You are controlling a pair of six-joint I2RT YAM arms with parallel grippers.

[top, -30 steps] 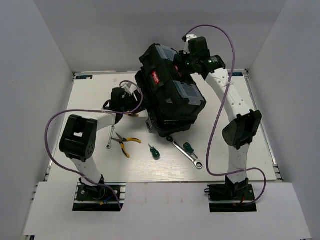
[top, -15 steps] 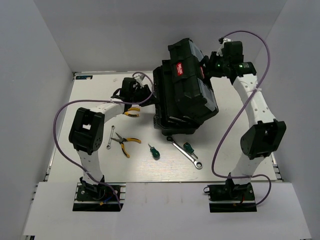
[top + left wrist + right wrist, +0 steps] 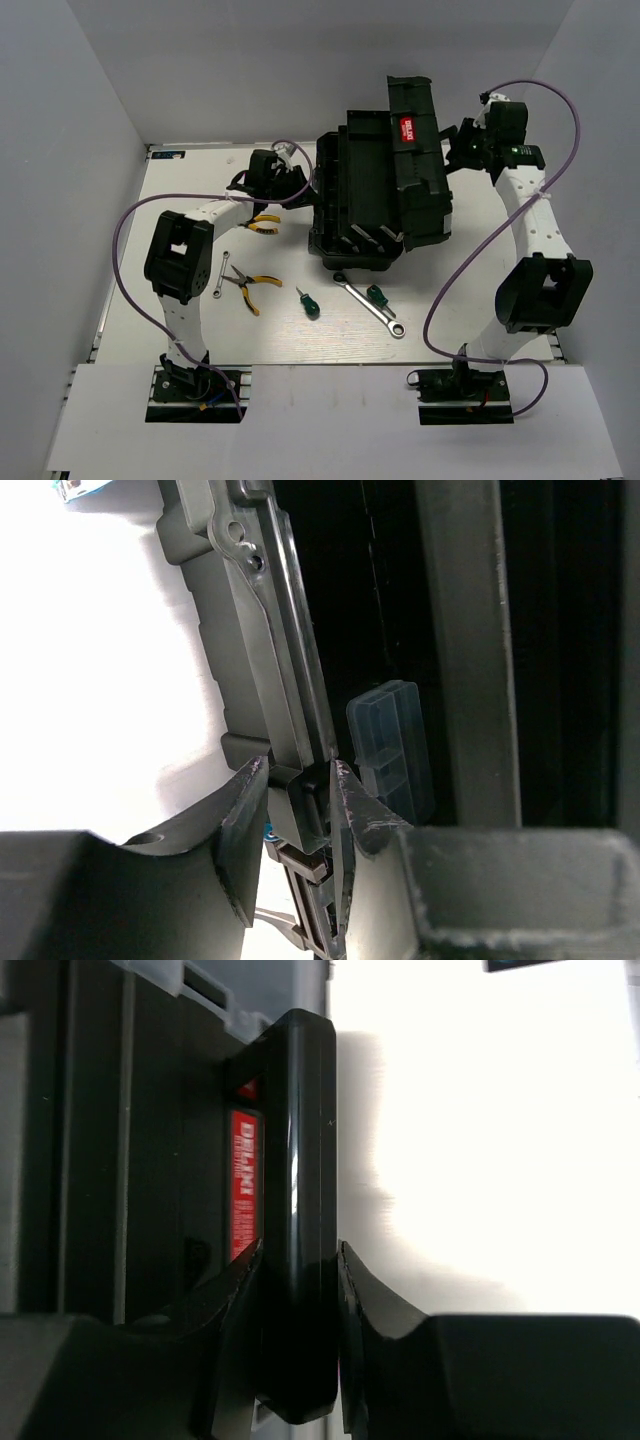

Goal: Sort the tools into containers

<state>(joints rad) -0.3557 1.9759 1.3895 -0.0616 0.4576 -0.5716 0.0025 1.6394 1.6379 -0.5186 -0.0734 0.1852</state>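
- Toolbox (image 3: 365, 215): black ribbed plastic, mid-desk (image 3: 480, 320); lid (image 3: 415, 170) raised, near upright.
- R tool (image 3: 300, 1260): clamped on smooth glossy lid handle (image 3: 305, 1110), red label alongside.
- L tool (image 3: 297, 785): pinched on box's moulded rim.
- Yellow-black pliers (image 3: 250, 287), stubby green screwdrivers (image 3: 308, 303), long silver wrench (image 3: 372, 306), short wrench (image 3: 220, 277): flat on white desk, near side of box.

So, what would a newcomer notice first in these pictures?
The black toolbox in the middle, its lid held up by the right gripper, shut on the handle. The left gripper pinches the toolbox's left rim. Loose tools lie on the table in front.
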